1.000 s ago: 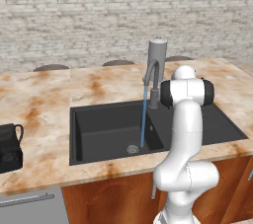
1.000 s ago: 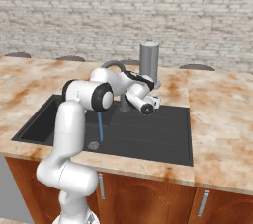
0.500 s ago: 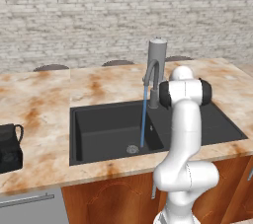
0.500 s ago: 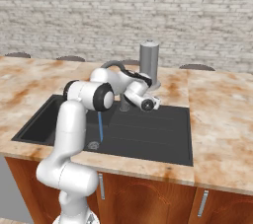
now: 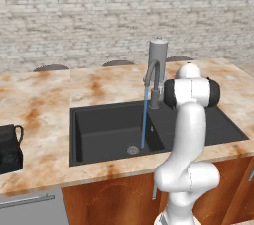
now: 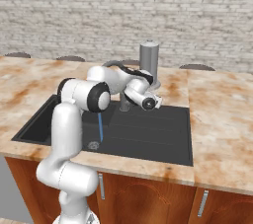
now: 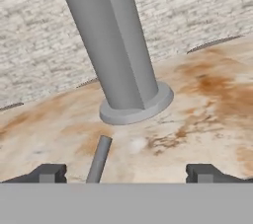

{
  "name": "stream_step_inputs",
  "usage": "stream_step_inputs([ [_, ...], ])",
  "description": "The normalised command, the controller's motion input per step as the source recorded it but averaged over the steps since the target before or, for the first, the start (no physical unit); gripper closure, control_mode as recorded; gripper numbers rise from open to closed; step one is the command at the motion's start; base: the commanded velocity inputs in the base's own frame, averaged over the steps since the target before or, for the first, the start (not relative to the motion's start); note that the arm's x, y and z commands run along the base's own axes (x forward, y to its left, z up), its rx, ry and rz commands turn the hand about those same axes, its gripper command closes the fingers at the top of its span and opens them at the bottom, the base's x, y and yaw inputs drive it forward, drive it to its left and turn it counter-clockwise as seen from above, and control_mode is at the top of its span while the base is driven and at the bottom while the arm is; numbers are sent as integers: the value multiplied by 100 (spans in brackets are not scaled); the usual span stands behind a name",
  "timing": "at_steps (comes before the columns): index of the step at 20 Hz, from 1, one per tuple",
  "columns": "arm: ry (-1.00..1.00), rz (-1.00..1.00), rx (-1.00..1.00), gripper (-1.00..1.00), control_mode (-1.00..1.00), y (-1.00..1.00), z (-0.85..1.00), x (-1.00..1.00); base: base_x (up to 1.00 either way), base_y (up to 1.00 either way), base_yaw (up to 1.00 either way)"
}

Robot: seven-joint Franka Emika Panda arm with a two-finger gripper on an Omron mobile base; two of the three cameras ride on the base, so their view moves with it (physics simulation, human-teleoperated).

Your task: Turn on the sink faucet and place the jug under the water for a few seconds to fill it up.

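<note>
The tall grey cylinder (image 7: pixel 111 45) stands close ahead of the gripper (image 7: pixel 126 172), with bare marble counter (image 7: pixel 207 114) beside it.

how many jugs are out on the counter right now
1. The jug stands on the counter at the far left edge of the left base view, well away from the sink. Others may sit outside the frames.

Bright, even, shadowless rendered light.
</note>
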Motion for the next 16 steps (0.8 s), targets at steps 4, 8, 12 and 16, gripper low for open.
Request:
stream_step_inputs([
  [4, -17, 0, 0, -100, -100, -23, 87, -89, 0, 0, 0],
  [8, -11, 0, 0, -100, -100, -14, 96, -94, 0, 0, 0],
  [12, -9, 1, -1, -100, -100, 0, 96, -95, 0, 0, 0],
  [16, -1, 5, -2, -100, -100, 6, 100, -52, 0, 0, 0],
])
